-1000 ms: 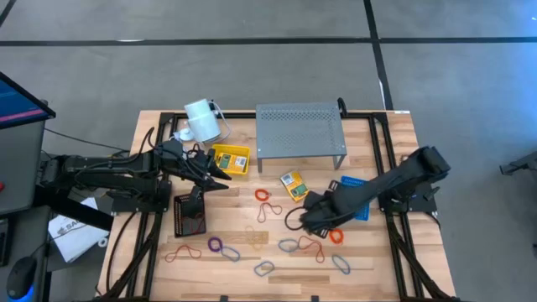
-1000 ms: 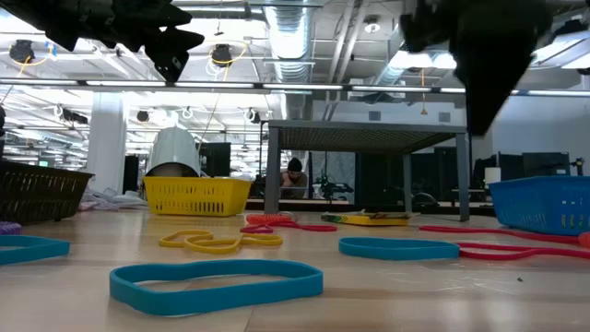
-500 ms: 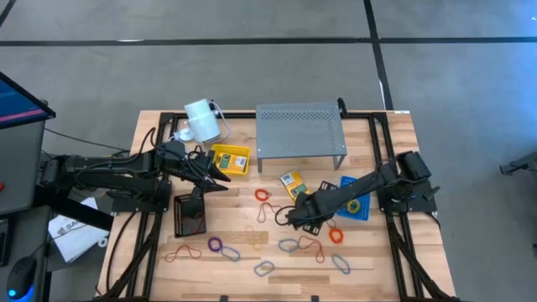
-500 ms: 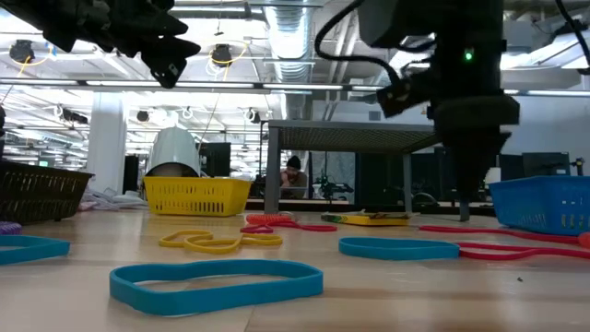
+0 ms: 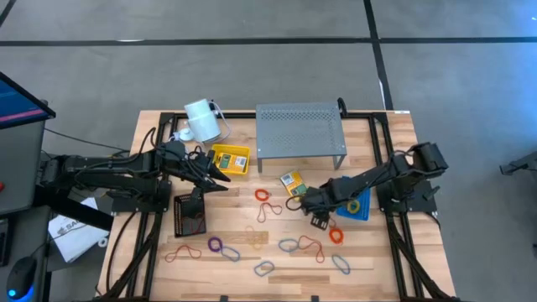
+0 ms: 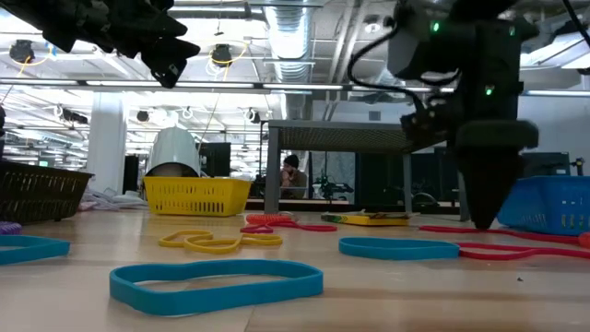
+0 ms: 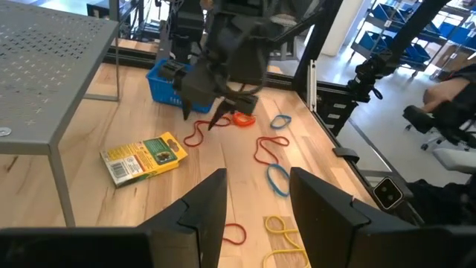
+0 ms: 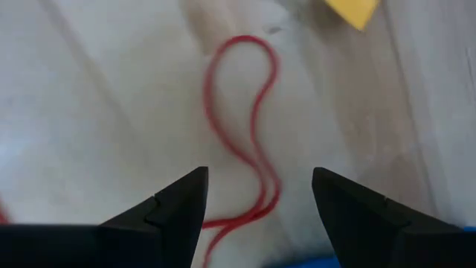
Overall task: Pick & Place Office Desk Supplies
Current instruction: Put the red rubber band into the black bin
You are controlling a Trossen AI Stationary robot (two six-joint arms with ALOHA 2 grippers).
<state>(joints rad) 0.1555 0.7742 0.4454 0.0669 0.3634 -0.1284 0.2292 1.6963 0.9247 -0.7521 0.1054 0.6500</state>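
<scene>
Thin rubber-band loops lie flat over the near half of the table, among them a red one (image 5: 267, 195), a purple one (image 5: 216, 245) and an orange one (image 5: 336, 235). A yellow-green crayon box (image 5: 293, 184) lies flat near the middle (image 7: 143, 156); another sits in the yellow basket (image 5: 228, 159). My right gripper (image 5: 317, 221) points down, low over the table beside the blue basket, open; a red band (image 8: 253, 141) lies below, between its fingers. My left gripper (image 5: 220, 177) hovers open by the yellow basket.
A grey perforated shelf (image 5: 299, 130) stands at the far middle, with a white cylinder (image 5: 201, 120) to its left. A blue basket (image 5: 354, 201) sits right of my right gripper, and a dark basket (image 5: 190, 215) lies near the left arm. A person (image 6: 293, 175) sits in the room behind.
My right gripper has come down from high above the table to just over it. It first went a little toward the table's left, then back right toward the blue basket. The bands and boxes have stayed where they were.
</scene>
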